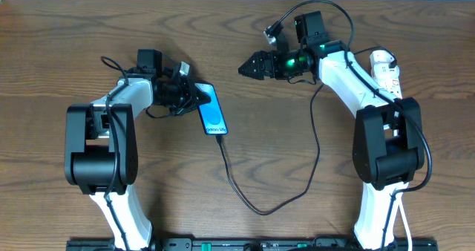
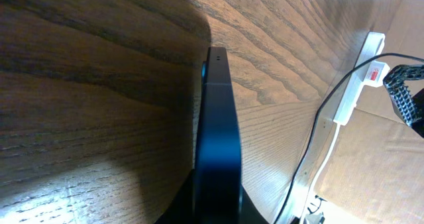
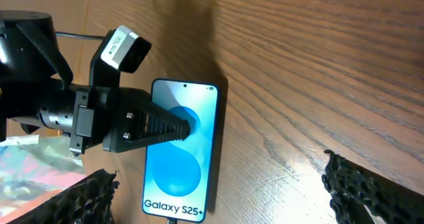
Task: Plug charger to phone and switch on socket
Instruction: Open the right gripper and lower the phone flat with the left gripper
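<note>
Overhead, phone: we see the small rectangular blue-screened smartphone (image 1: 213, 111) left of centre on the brown wooden table (image 1: 59, 28). The thin black charger cable (image 1: 260, 209) reaches its near end, so it is apparently plugged in.
Overhead, left end effector (image 1: 194, 95): clenched on the phone's left long side.
Overhead, right end effector (image 1: 249, 67): points left toward the phone, away from the socket.
Overhead, socket: the white elongated power strip (image 1: 386, 67) lies to the right, behind that end effector's wrist and partly hidden by the right arm. Its long axis runs away from the robot's base, and the right arm is nearer.
Left wrist, phone: edge-on in the grasp; the strip (image 2: 358, 78) lies well in from the table's edge — ample room beyond it.
Right wrist, fingers (image 3: 361, 187): spread wide, released, holding nothing, with the phone's lower part and table seen between them.
Next move, our judgement: the right arm must swing rightward to the red switch (image 2: 376, 71).
</note>
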### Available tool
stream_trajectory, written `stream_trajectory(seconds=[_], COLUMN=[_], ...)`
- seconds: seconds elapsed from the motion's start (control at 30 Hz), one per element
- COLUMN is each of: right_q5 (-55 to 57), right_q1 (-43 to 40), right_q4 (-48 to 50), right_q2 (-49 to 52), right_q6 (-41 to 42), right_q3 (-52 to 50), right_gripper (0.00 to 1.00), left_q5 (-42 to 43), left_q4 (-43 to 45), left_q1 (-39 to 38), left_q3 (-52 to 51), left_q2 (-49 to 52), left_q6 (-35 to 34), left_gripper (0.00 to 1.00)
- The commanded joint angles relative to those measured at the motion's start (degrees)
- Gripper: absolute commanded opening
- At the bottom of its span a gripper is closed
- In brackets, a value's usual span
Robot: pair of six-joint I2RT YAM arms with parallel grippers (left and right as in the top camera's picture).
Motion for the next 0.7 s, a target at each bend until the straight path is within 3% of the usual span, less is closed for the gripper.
stream_trajectory(seconds=[0.0, 0.07, 0.17, 0.27, 0.67], right_q5=[0.24, 0.24, 0.24, 0.04, 0.33], right_q1=[0.15, 0.24, 0.24, 0.28, 0.87], right_q4=[-0.63, -0.76, -1.2, -1.25, -1.68], right_q2=[-0.94, -0.94, -0.94, -0.96, -0.94], right_q6=[-1.01, -1.01, -1.07, -1.07, -2.19], right_q3=[0.48, 0.48, 0.48, 0.48, 0.48], right_gripper=[0.99, 0.99, 0.99, 0.91, 0.89], left_q5=[0.17, -0.72, -1.16, -1.18, -10.21], left_q4=[0.04, -0.04, -0.15, -0.13, -0.55], left_q1=[-0.04, -0.02, -0.02, -0.02, 0.02], left_q3=[0.35, 0.35, 0.35, 0.35, 0.35], left_q2=[-0.44, -0.44, -0.44, -0.44, -0.44], left_q6=[0.76, 0.76, 0.76, 0.76, 0.79], left_gripper=[0.1, 0.17, 0.35, 0.43, 0.47])
